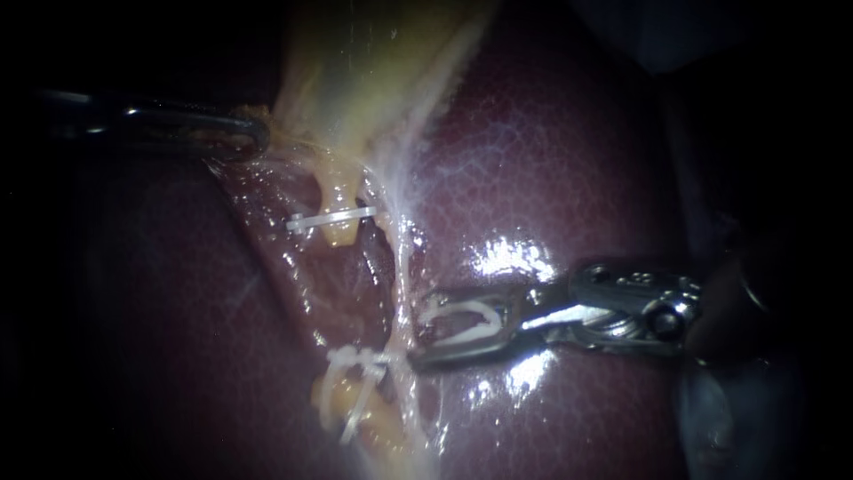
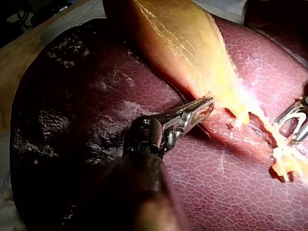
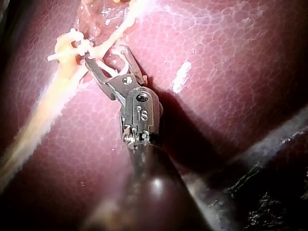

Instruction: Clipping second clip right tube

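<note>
A: Two instruments are in view. What does each hold?

B: The right instrument (image 1: pixel 422 327) comes in low from the right. Its jaws stand apart, and a white loaded clip (image 1: pixel 466 324) sits between them, touching both.

A: Where is the right tube?

B: The right tube (image 1: pixel 402 284) is the thin pale strand running down from the gallbladder (image 1: pixel 373 62) over the liver (image 1: pixel 569 160). The jaw tips sit right at it, just above the low clip (image 1: pixel 354 358) fixed on that strand. I cannot tell whether the strand lies inside the mouth.

A: And the left side?

B: The left instrument (image 1: pixel 253 133) reaches in from the left. Its jaws are narrow and pinched on the gallbladder's lower edge, well apart from the right instrument.

A: Is anything else clipped?

B: An upper clip (image 1: pixel 330 219) lies across the yellow left tube (image 1: pixel 338 197), between the two instruments.
</note>
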